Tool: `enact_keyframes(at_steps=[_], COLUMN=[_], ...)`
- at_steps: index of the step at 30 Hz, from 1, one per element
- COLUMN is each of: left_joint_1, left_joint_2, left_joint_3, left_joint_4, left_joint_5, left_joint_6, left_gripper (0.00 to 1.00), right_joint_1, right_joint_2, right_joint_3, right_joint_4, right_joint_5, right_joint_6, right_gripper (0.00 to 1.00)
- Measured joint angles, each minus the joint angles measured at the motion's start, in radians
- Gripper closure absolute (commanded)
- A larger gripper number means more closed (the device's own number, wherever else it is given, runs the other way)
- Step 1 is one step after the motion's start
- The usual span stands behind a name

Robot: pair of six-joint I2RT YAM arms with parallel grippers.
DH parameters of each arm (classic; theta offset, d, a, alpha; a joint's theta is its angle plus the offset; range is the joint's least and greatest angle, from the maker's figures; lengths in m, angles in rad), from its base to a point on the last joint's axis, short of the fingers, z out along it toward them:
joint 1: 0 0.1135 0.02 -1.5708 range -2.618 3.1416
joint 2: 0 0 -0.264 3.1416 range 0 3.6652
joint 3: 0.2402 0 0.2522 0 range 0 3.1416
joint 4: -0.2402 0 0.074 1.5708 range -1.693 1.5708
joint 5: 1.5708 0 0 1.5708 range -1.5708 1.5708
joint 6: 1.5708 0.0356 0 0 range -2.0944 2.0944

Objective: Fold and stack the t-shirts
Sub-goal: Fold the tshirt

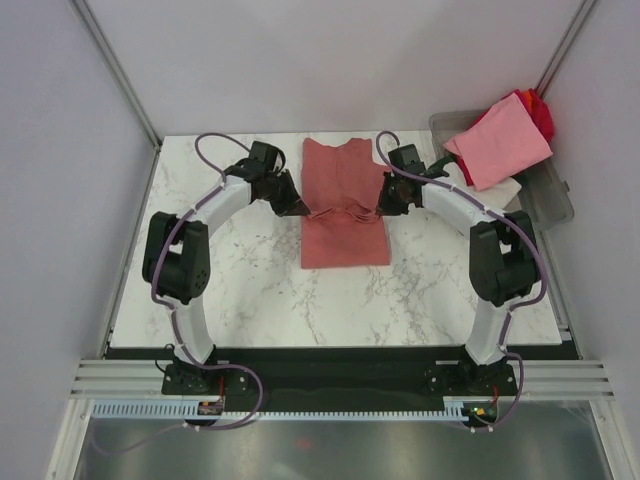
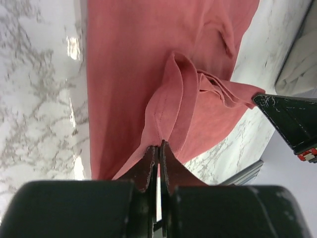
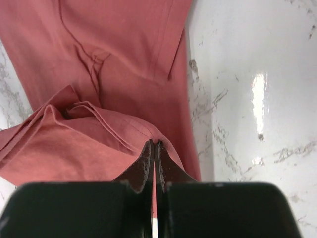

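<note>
A dusty brick-red t-shirt lies lengthwise in the middle of the marble table, narrowed to a strip. My left gripper is shut on its left edge at mid-length, and my right gripper is shut on the right edge opposite. Between them the cloth is bunched into a lifted ridge. In the left wrist view the closed jaws pinch a raised fold of the shirt. The right wrist view shows the jaws pinching a hemmed fold. Other t-shirts, light pink over bright red, lie in a pile at the back right.
A clear grey plastic tub stands at the table's back right corner, under the pile, with white cloth at its edge. The table ends in a black strip near the arm bases. Pale walls stand on both sides.
</note>
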Motion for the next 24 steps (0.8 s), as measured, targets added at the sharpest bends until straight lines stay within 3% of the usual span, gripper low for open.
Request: enact_keyframes(at_steps=[5,12,13,14,15,16,17,18,24], left_joint_1=[0.014,0.035,0.038,0.041,0.044,0.048,0.05,0.053,0.058], left_joint_2=[0.088,0.146,0.151,0.157,0.165,0.174,0.179,0.182,0.109], left_joint_3=[0.098,0.118,0.12,0.123,0.13,0.138,0.143,0.145,0.06], left_joint_4=[-0.034,-0.07,-0.074,-0.078,-0.079,-0.078,-0.077,-0.076,-0.055], left_joint_5=[-0.013,-0.029,-0.037,-0.04,-0.042,-0.047,-0.048,-0.057,-0.125], left_joint_6=[0.024,0.04,0.042,0.045,0.049,0.058,0.059,0.072,0.084], left_gripper=[0.98,0.98,0.93,0.83,0.52,0.37,0.13,0.01,0.0], right_joint_1=[-0.023,-0.044,-0.046,-0.048,-0.049,-0.05,-0.05,-0.05,-0.051], right_joint_2=[0.094,0.138,0.143,0.149,0.159,0.168,0.177,0.181,0.111], right_joint_3=[0.08,0.132,0.139,0.15,0.163,0.176,0.185,0.186,0.055], right_joint_4=[-0.003,-0.003,-0.004,-0.003,-0.002,0.0,0.006,0.015,0.097], right_joint_5=[-0.01,-0.029,-0.032,-0.033,-0.034,-0.032,-0.031,-0.03,-0.013], right_joint_6=[-0.01,-0.015,-0.015,-0.014,-0.01,-0.006,-0.013,-0.013,-0.015], right_gripper=[1.0,1.0,0.93,0.79,0.41,0.35,0.31,0.27,0.24])
